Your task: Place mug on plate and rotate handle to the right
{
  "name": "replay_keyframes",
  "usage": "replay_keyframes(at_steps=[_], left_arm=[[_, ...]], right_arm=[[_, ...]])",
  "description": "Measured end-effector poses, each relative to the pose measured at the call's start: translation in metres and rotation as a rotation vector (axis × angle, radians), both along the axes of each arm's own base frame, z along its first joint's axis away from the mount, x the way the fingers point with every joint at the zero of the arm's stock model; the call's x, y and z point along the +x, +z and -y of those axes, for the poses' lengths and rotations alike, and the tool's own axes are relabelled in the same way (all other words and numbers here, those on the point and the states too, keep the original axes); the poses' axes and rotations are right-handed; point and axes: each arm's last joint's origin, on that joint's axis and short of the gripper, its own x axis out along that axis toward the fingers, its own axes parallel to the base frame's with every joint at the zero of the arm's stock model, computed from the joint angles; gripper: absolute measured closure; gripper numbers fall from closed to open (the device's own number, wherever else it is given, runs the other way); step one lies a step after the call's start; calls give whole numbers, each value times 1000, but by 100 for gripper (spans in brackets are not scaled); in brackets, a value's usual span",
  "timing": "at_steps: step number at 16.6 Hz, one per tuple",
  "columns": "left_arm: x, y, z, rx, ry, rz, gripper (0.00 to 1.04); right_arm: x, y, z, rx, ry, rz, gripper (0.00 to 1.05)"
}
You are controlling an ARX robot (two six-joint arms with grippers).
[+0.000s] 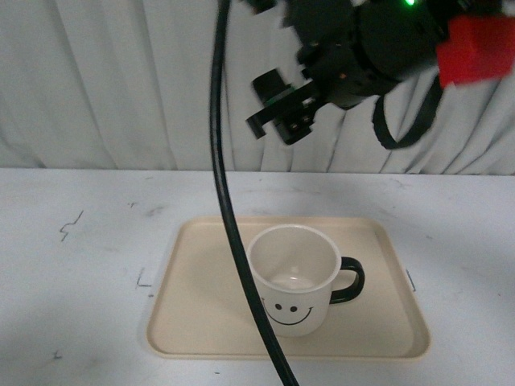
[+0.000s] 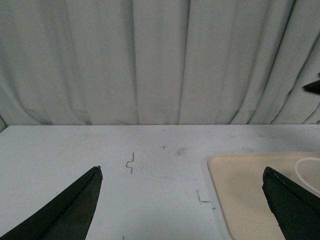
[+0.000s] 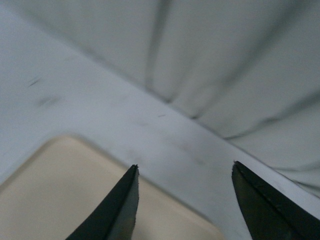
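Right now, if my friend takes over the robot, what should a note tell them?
Left gripper: open, empty, off to the side of the plate.
Right gripper: open, empty, high above the plate's far edge.
Mug: upright on the plate, nothing touching it.
Handle: points to the robot's right.
Done: mug placed, handle turned.
Left: probably nothing but parking the arms.

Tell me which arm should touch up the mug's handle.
Right, likely. The right end effector hangs open above the plate, and the handle faces that side; the left end effector sits off the plate's left edge.
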Motion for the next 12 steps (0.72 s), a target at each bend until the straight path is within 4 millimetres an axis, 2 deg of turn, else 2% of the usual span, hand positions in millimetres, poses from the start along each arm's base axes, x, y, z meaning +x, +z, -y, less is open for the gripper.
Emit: replay_keyframes(at_steps=[1, 3, 5, 6, 7, 12], left_arm=[[0, 0, 0, 0, 5, 0, 7], [0, 0, 0, 0, 5, 0, 7], [0, 0, 0, 0, 2, 0, 7], [0, 0, 0, 0, 2, 0, 7], [0, 0, 0, 0, 2, 0, 7], [0, 0, 0, 0, 2, 0, 7]], right_arm=[[-17, -12, 18, 75, -189, 104, 55], [-44, -30, 61, 202, -409, 258, 71], [-80, -25, 99, 339, -480, 412, 92], [-97, -19, 107, 383, -466, 463, 100], [-116, -17, 114, 409, -441, 479, 103], [-133, -28, 124, 396, -430, 440, 103]])
